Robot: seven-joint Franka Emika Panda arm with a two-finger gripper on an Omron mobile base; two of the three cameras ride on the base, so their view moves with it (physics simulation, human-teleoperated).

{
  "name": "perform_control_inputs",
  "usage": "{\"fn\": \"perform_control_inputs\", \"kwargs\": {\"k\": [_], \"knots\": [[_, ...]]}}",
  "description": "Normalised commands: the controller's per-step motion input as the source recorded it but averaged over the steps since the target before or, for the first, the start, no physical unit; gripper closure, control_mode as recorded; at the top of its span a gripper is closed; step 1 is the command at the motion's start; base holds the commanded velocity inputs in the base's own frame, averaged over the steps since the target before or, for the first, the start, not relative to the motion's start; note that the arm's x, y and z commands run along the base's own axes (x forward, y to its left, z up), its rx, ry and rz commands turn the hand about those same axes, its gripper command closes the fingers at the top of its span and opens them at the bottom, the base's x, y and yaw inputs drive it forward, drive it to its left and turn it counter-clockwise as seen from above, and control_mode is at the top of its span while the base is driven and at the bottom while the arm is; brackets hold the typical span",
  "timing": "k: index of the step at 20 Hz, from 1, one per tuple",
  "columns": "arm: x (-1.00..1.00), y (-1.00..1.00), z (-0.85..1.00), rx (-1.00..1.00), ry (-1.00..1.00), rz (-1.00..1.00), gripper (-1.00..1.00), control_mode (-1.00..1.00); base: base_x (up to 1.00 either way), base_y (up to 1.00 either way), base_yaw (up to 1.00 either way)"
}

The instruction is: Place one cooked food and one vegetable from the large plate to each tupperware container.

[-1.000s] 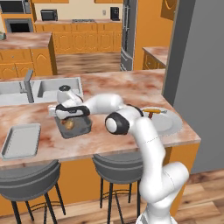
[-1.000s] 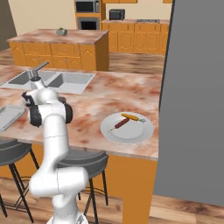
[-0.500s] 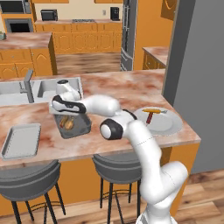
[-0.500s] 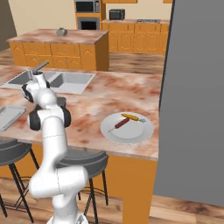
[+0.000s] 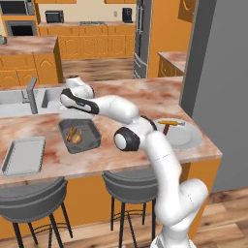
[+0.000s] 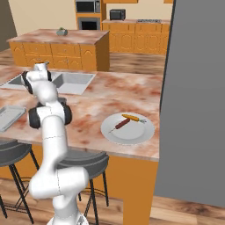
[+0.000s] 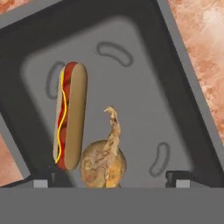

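The dark-grey tupperware tub (image 5: 86, 143) (image 7: 183, 78) holds a hot dog (image 7: 70, 116) (image 5: 71, 133) and a brown onion (image 7: 105, 165) (image 5: 77, 139) side by side. My gripper (image 7: 110, 180) hangs open straight above them, one fingertip on each side of the onion and clear of it. In the left base view my white hand (image 5: 76, 91) sits above the tub's far edge. The shallow light-grey tupperware tray (image 5: 23, 155) (image 6: 9, 117) lies to the left. The large plate (image 5: 186, 138) (image 6: 138, 134) carries a carrot (image 5: 170, 123) (image 6: 133, 118) and a dark sausage (image 5: 166, 129) (image 6: 120, 125).
A steel sink (image 5: 14, 99) (image 6: 70, 82) with a faucet (image 5: 32, 93) is set in the counter behind the tub. Two bar stools (image 5: 131, 181) stand under the counter's front edge. A tall grey wall rises at the right.
The gripper has opened wide and let go of the onion, which now lies in the tub beside the hot dog. The hand has lifted up and away from the tub.
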Motion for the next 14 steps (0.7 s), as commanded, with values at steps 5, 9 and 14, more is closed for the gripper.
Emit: {"fn": "perform_control_inputs", "kwargs": {"k": [5, 9, 14], "knots": [[-0.97, -1.0, -0.04, 0.1, 0.0, 0.0, -1.0, -1.0, 0.0, 0.0, 0.0], [-0.88, -1.0, 0.14, 0.07, 0.0, 0.0, -1.0, -1.0, 0.0, 0.0, 0.0], [-0.81, -1.0, 0.03, 0.09, 0.0, 0.0, -1.0, -1.0, 0.0, 0.0, 0.0]]}}
